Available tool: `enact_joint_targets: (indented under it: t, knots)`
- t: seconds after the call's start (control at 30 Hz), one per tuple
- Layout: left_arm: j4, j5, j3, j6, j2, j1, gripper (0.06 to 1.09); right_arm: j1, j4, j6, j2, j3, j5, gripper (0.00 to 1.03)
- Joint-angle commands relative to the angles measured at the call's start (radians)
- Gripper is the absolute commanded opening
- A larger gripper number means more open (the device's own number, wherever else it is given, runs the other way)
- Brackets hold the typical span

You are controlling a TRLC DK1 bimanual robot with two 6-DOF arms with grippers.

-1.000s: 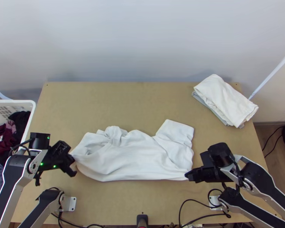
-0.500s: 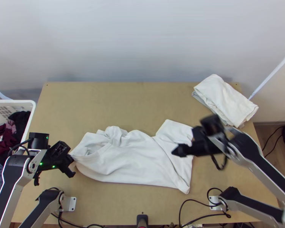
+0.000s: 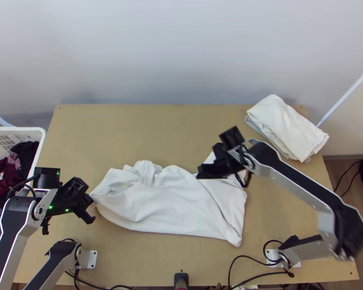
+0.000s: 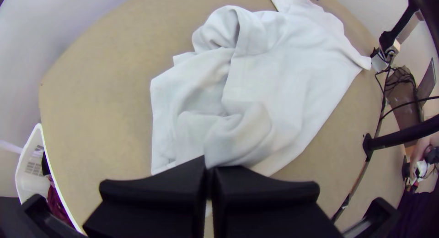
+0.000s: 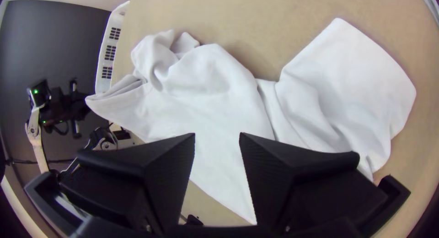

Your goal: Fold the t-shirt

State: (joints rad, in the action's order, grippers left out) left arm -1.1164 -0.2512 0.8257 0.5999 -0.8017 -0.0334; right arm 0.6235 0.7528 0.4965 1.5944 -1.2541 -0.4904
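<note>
- Top view: the shirt [image 3: 162, 208] lies across the lower middle of the frame, partly folded and rumpled, its left end drawn to a point and its knotted bunch [image 3: 145, 169] along the upper edge.
- Left gripper [image 4: 209, 167], at the frame's lower left, is clenched on that pointed end, with gathered cloth at its fingertips.
- Right gripper [image 5: 217, 137] is parted and holding nothing, over the shirt's upper right part near the centre of the frame.
- The cloth looks light, limp and soft, so it should lift easily but sag and crease; nothing fragile, though a thin pinch might slip or catch one layer alone.
- Best hold for the right gripper, I judge: the flap [image 5: 347, 73] at the shirt's upper right, taken near its outer edge through all layers.
- Keeping the left end pinned should let a gentle pull smooth the bunch.
</note>
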Motion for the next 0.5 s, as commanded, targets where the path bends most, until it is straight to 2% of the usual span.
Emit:
enact_joint_targets:
  t: [0.0, 0.03, 0.07, 0.47]
  knots:
    - [0.001, 0.004, 0.032, 0.014, -0.019, -0.003, 0.10, 0.005, -0.004, -0.018, 0.082, -0.050, -0.013, 0.47]
    - [0.001, 0.006, 0.036, 0.014, -0.024, -0.003, 0.10, 0.007, -0.004, -0.032, 0.099, -0.054, -0.017, 0.56]
    - [0.001, 0.006, 0.039, 0.014, -0.027, -0.003, 0.10, 0.007, -0.004, -0.039, 0.121, -0.061, -0.019, 0.60]
    - [0.009, 0.020, 0.044, 0.014, -0.033, -0.003, 0.10, 0.004, -0.059, -0.072, 0.289, -0.111, -0.019, 0.60]
